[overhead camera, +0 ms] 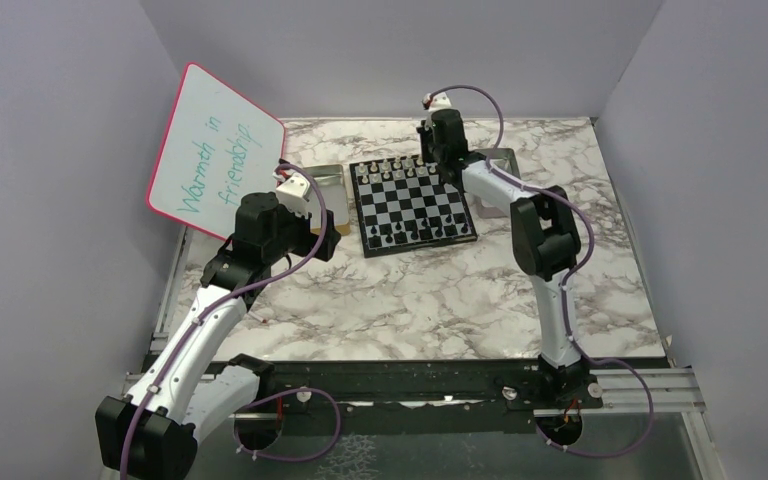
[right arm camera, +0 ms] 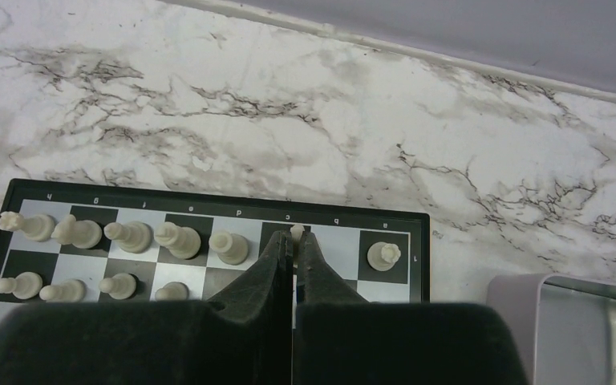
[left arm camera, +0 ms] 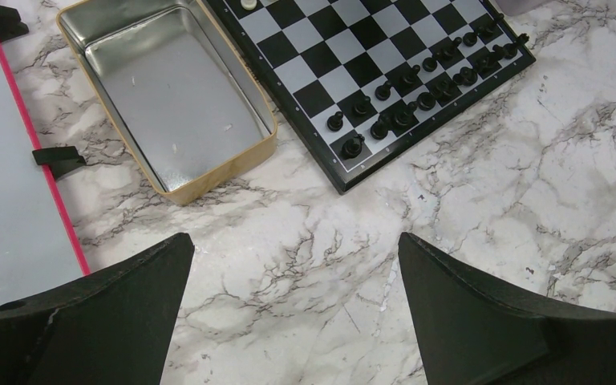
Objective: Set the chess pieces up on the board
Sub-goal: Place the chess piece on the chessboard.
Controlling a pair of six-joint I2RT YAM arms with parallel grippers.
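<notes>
- Partly, the far row of the board (overhead camera: 412, 205) is hidden by the closed right gripper (right arm camera: 293, 241); a pale tip (right arm camera: 295, 231) is seen at its fingertips, grip unclear.
- The left gripper (left arm camera: 293, 245) is held wide apart, empty, over the veined marble table (left arm camera: 449, 241).
- Along opposite edges are ranged pale pieces (right arm camera: 131, 236) and black pieces (left arm camera: 405, 80); a shiny tin (left arm camera: 180, 104) is set beside.

Open marble table (overhead camera: 410, 300) fronts the board (overhead camera: 415, 205); a metal tray (left arm camera: 176, 96) crowds its left.
</notes>
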